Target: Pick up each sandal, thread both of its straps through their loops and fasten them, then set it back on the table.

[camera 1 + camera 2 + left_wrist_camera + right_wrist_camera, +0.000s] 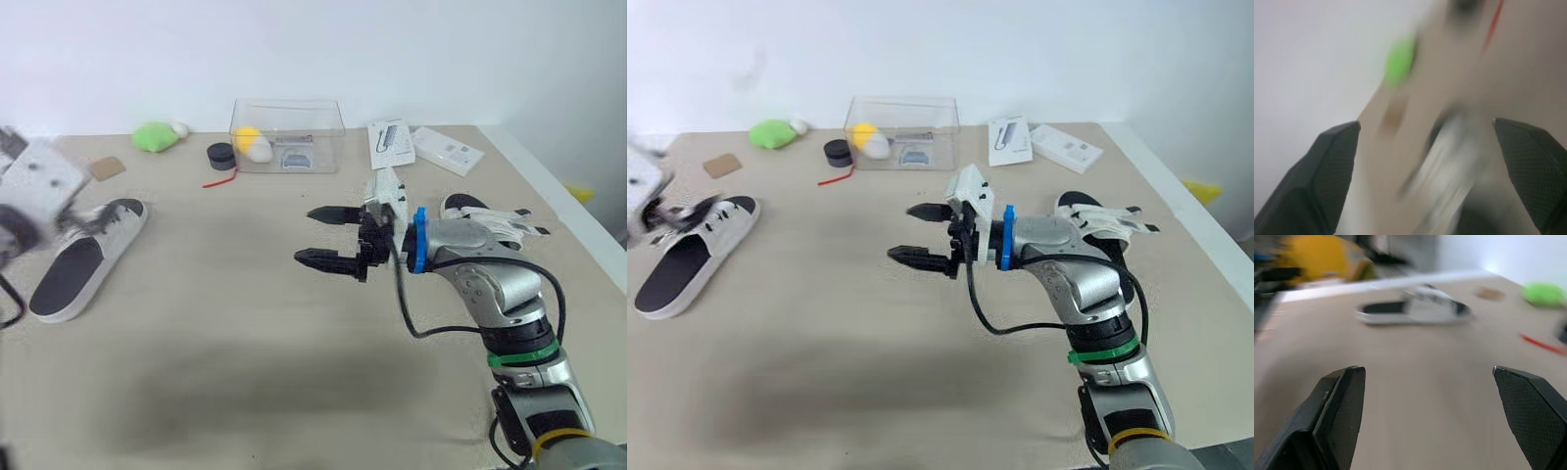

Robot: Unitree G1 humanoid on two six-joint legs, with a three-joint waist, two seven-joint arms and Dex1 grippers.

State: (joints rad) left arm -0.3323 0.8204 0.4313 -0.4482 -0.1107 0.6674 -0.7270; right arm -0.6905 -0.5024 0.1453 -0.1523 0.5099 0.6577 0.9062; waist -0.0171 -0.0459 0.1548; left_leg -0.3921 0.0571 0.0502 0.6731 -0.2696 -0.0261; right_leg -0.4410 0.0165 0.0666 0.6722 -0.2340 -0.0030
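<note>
Right tool [306, 235] spread, empty, over beige worktop [245, 323]; left tool [1425, 123] spread too, by white flat sandal with black footbed [83, 257]. Likely light, bendy, floppy straps: grip sole edge.

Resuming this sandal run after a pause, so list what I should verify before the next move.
1. Right tool open and empty: ok, its fingers are apart above the bare table.
2. Left tool open: ok, its fingers are wide apart.
3. Left-side sandal lying flat on the table: ok.
4. Left tool free of the left-side sandal: cannot tell, the tool is blurred right beside it.
5. Left-side sandal straps fastened: cannot tell, that area is blurred.
6. Right-side sandal straps fastened: not ok, the strap ends stick out sideways and look loose. The right arm partly hides this sandal.
</note>
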